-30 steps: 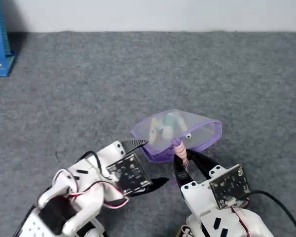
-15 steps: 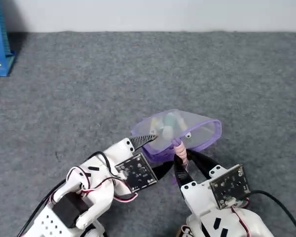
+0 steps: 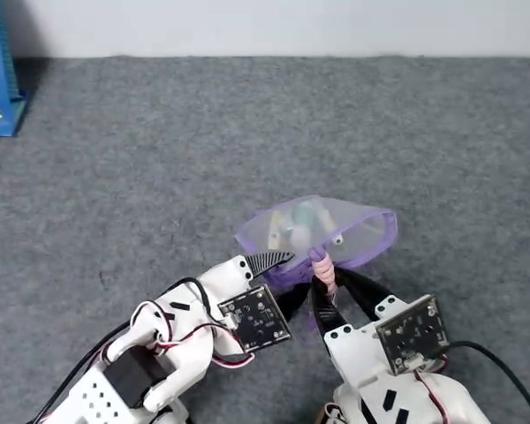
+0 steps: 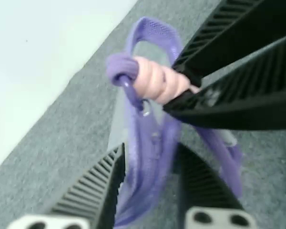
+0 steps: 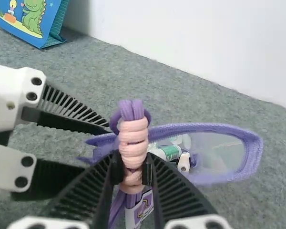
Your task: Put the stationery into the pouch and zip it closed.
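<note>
Since a second ago the left end effector [image 3: 281,281] has advanced to the pouch [image 3: 367,231]. Its jaws stand open, one on each side of the pouch's left edge. The right end effector [image 3: 323,290] is closed on the pink zipper cord [image 3: 322,268]. The pouch lies just below the frame's centre on the grey desk [image 3: 159,150], with stationery [image 3: 300,219] inside.
</note>
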Motion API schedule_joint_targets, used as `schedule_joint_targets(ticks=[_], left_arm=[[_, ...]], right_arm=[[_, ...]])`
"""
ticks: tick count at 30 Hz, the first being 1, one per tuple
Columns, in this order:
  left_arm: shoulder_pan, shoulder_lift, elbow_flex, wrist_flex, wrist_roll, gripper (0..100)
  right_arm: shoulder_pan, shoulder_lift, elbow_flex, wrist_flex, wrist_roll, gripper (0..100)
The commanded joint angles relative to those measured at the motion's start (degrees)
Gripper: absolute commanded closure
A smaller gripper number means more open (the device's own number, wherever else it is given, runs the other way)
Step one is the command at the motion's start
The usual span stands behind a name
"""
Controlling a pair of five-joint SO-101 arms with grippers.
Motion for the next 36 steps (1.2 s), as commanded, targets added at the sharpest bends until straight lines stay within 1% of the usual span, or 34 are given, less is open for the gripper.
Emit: schedule_joint_targets(ticks=[1,6,10,12,16,19,24,27,31,33,36], left_arm=[[0.0,-1.0,0.2,-2.2,0.4,94],[1.5,-1.0,2.9,-2.2,0.3,98],[2.6,-1.0,3.8,-2.1,0.3,99],[2.5,-1.0,3.8,-1.9,0.3,99],[2.5,-1.0,3.8,-0.4,0.4,99],[2.5,-1.0,3.8,0.5,0.5,99],[2.5,-1.0,5.2,0.6,0.4,99],[2.4,-1.0,6.4,0.6,0.3,99],[-1.1,-1.0,6.5,0.7,0.3,99],[-3.4,-1.0,6.4,0.7,0.3,99],[-5.3,-1.0,6.5,2.1,0.3,99]], right_arm=[[0.8,-0.1,-3.3,-1.0,0.6,99.1],[0.8,-0.1,-3.3,-1.5,0.6,99.1],[1.4,-0.1,-3.3,-1.6,0.7,99.1],[4.5,-0.1,-3.3,-2.2,1.0,99.1],[13.7,0.0,-3.0,-5.3,5.0,99.1],[18.2,0.0,-2.9,-7.2,6.5,99.1],[19.8,0.0,-2.9,-7.4,6.9,99.1],[19.9,0.0,-2.9,-7.3,8.9,99.1],[20.4,0.0,-2.9,-7.4,9.3,99.1],[23.0,0.1,-2.8,-7.6,10.5,99.1],[28.2,0.0,-0.6,-10.9,12.1,99.1]])
